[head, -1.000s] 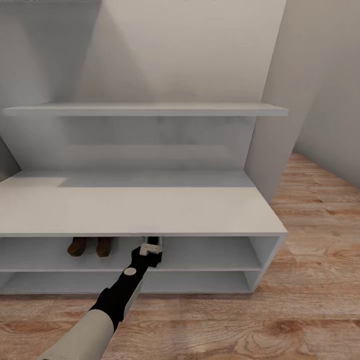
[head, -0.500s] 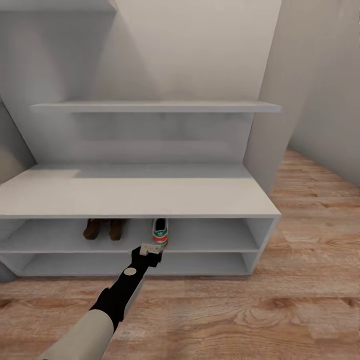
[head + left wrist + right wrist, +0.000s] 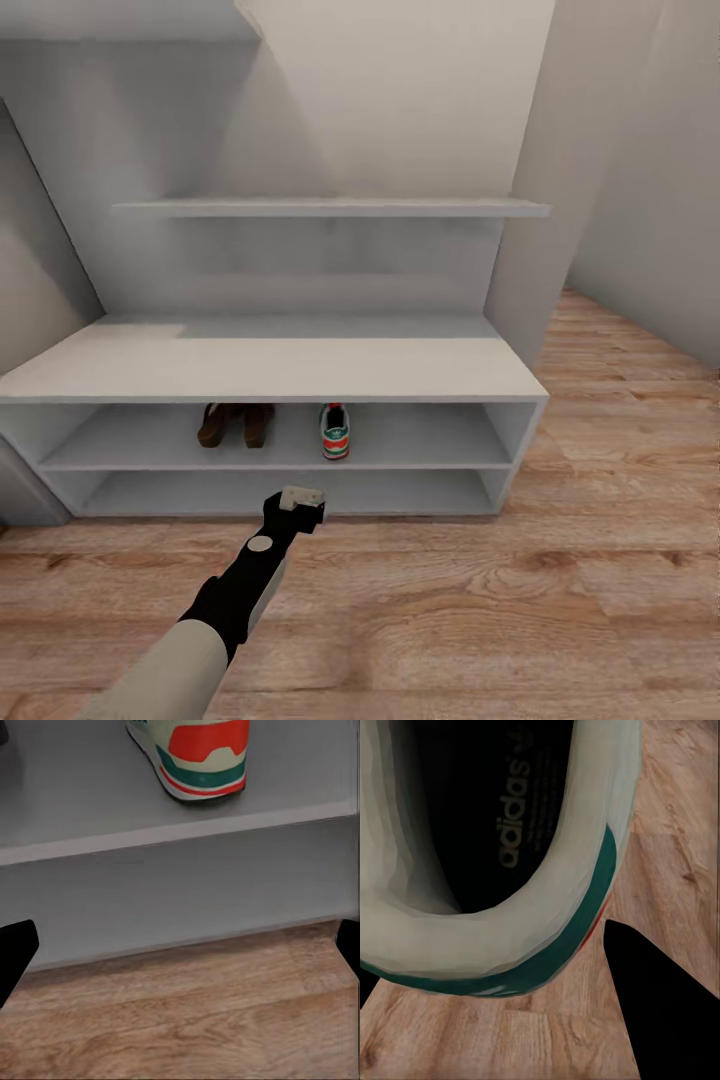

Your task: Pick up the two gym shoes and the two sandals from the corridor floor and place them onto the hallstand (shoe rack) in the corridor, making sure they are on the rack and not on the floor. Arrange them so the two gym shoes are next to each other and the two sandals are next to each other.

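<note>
The light grey hallstand [image 3: 270, 368] stands against the wall. On its upper shelf the two brown sandals [image 3: 235, 424] sit side by side. A gym shoe [image 3: 335, 432] stands a little to their right, heel outward. My left gripper [image 3: 303, 497] hovers in front of the lower compartment, open and empty. In the left wrist view its fingers [image 3: 15, 952] are spread wide below that shoe's red and green heel [image 3: 199, 757]. The second gym shoe [image 3: 472, 922] is close up in the right wrist view, dark inside showing. My right gripper [image 3: 487, 952] is open around its heel over the corridor floor [image 3: 675, 810].
A long wall shelf [image 3: 330, 208] hangs above the hallstand. A grey wall panel [image 3: 520, 240] rises at its right end. Wood-plank floor [image 3: 500, 600] stretches in front and to the right. A grey unit edge [image 3: 20, 490] shows at the far left.
The left gripper has drawn back out of the upper compartment, leaving the gym shoe on the shelf. The whole view has pulled away from the hallstand.
</note>
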{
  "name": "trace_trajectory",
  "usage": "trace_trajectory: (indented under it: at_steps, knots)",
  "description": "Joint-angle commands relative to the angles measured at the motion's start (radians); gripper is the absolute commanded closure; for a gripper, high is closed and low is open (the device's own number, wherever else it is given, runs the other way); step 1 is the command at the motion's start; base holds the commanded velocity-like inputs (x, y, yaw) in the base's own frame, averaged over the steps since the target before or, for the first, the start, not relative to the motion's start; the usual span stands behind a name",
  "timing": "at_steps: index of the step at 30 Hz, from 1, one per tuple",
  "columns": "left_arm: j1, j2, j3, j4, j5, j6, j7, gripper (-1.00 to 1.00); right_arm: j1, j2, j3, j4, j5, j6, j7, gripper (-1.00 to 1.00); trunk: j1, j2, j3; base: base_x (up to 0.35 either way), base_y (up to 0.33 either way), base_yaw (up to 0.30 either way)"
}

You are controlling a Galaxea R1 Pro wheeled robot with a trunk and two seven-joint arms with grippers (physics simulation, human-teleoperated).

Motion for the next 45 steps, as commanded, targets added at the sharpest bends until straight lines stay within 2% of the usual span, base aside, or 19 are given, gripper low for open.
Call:
trace_trajectory:
  at_steps: [1,7,10,12,14,15,16,17,19,22,24,26,27,29,31,34,39,45]
  knots:
    - [0.001,0.000,-0.002,0.000,-0.008,-0.012,0.005,-1.00,-0.001,0.000,0.000,-0.002,0.004,0.005,0.000,1.00,-0.001,0.000,-0.001,-0.331,0.092,0.000]
    - [0.008,0.000,-0.002,0.001,-0.007,-0.073,0.005,-1.00,-0.002,0.000,-0.002,-0.003,0.004,0.005,0.000,1.00,-0.001,0.000,-0.001,-0.321,0.120,0.000]
    - [0.008,0.004,0.000,0.001,-0.002,-0.076,0.004,-1.00,-0.001,0.000,-0.001,-0.002,0.003,0.005,0.000,1.00,-0.001,0.000,-0.001,-0.286,0.213,0.000]
    - [0.009,0.021,0.001,0.002,0.029,-0.077,0.002,-1.00,-0.002,0.000,-0.001,-0.002,0.003,0.005,0.000,1.00,-0.001,0.000,-0.001,-0.282,0.222,0.000]
    - [0.009,0.035,0.001,0.002,0.077,-0.078,-0.005,-1.00,-0.001,0.000,-0.001,-0.002,0.004,0.005,0.000,1.00,-0.001,0.000,-0.001,-0.280,0.225,0.000]
    - [0.009,0.041,0.001,0.003,0.115,-0.079,-0.016,-1.00,-0.001,0.000,-0.001,-0.002,0.004,0.006,0.000,1.00,-0.001,0.000,-0.001,-0.280,0.226,0.000]
    - [0.009,0.051,0.001,0.003,0.156,-0.079,-0.040,-1.00,-0.001,0.000,-0.001,-0.002,0.004,0.006,0.000,1.00,-0.001,0.000,-0.001,-0.280,0.227,0.000]
    - [0.009,0.057,0.001,0.004,0.173,-0.079,-0.053,-1.00,-0.001,0.000,-0.001,-0.002,0.004,0.006,0.000,1.00,-0.001,0.000,-0.001,-0.280,0.227,0.000]
    - [0.010,0.088,0.001,0.011,0.217,-0.080,-0.111,-1.00,-0.001,0.000,-0.001,-0.002,0.004,0.006,0.000,1.00,-0.001,0.000,-0.001,-0.280,0.227,0.000]
    - [0.010,0.134,0.001,0.016,0.239,-0.086,-0.202,-1.00,-0.001,0.000,-0.001,-0.002,0.004,0.006,0.000,1.00,-0.001,0.000,-0.001,-0.280,0.227,0.000]
    - [0.011,0.168,0.002,0.030,0.259,-0.133,-0.311,-1.00,-0.001,0.000,-0.001,-0.002,0.004,0.006,0.000,1.00,-0.001,0.000,-0.001,-0.278,0.226,0.000]
    - [0.011,0.182,0.002,0.059,0.277,-0.186,-0.372,-1.00,-0.001,0.000,-0.001,-0.002,0.003,0.006,0.000,1.00,-0.001,0.000,-0.001,-0.255,0.219,0.000]
    - [0.012,0.197,0.003,0.096,0.304,-0.248,-0.444,-1.00,-0.001,0.000,-0.001,-0.002,0.003,0.005,0.000,1.00,-0.001,0.000,-0.001,-0.218,0.199,0.000]
    - [0.012,0.202,0.003,0.107,0.317,-0.266,-0.480,-1.00,-0.001,0.000,-0.001,-0.002,0.003,0.005,0.000,1.00,-0.001,0.000,-0.001,-0.211,0.194,0.000]
    - [0.012,0.213,0.004,0.122,0.342,-0.289,-0.589,-1.00,-0.001,0.000,-0.001,-0.002,0.003,0.005,0.001,1.00,-0.001,0.000,-0.001,-0.193,0.177,0.000]
    - [0.012,0.242,0.003,0.126,0.353,-0.295,-0.684,-1.00,-0.001,0.000,-0.002,-0.002,0.003,0.005,0.000,1.00,-0.001,0.000,-0.001,-0.163,0.150,0.000]
    - [0.012,0.256,0.004,0.126,0.357,-0.296,-0.729,-1.00,-0.002,0.000,-0.002,-0.002,0.003,0.006,0.000,1.00,-0.001,0.000,-0.001,-0.075,0.141,0.000]
    - [0.012,0.259,0.005,0.123,0.359,-0.295,-0.742,-1.00,-0.001,0.000,-0.001,-0.002,0.003,0.006,0.001,1.00,-0.001,0.000,-0.001,-0.010,0.282,0.000]
